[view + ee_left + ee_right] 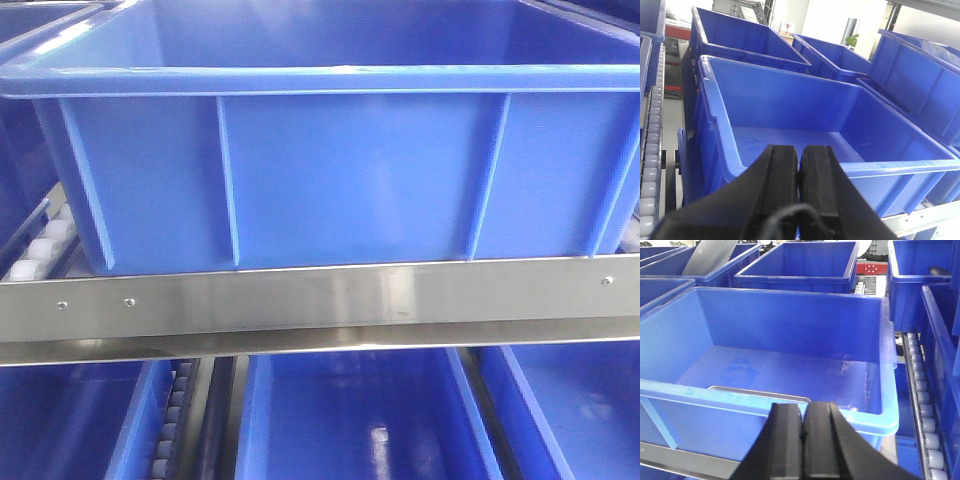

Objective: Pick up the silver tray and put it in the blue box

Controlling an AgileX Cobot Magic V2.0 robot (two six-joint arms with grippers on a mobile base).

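Observation:
The blue box (350, 170) fills the front view, standing on a shelf behind a steel rail. In the right wrist view, a strip of the silver tray (756, 391) lies flat on the floor of the blue box (790, 325), against its near wall; the rest is hidden by the rim. My right gripper (803, 407) is shut and empty, just outside the near rim. My left gripper (800, 150) is also shut and empty, hanging before the near wall of the blue box (790, 100). No tray shows in the left wrist view.
A steel rack rail (320, 300) runs across below the box. More blue bins (800, 262) stand behind and beside it and on the shelf below (350, 420). White roller tracks (922, 405) flank the box. A grey sheet (707, 257) leans in a far bin.

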